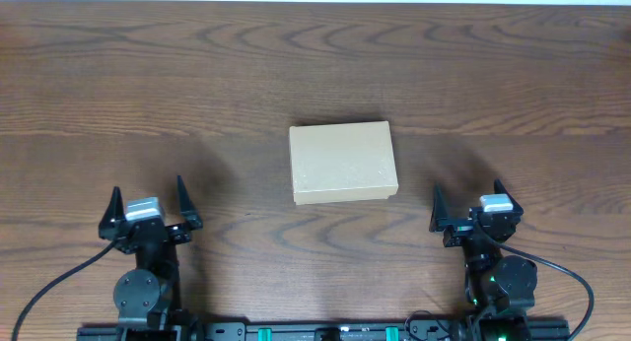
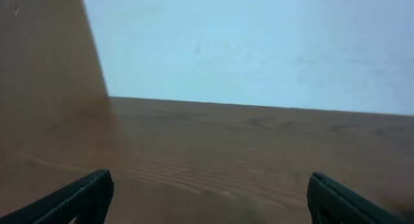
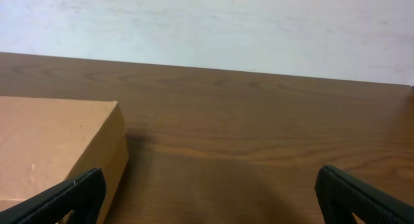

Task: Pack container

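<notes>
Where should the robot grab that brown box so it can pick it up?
Probably at its two ends, pressing the container between both grippers. It lies flat and shut, so its sides are low and the top gives nothing to pinch. The right gripper, open, is nearer.

the overhead view looks straight down on the table point(image 1: 148, 75), while both wrist views sit low, facing across it to the wall point(image 3: 259, 23), the right sharing the container point(image 3: 52, 146) with overhead.
</notes>
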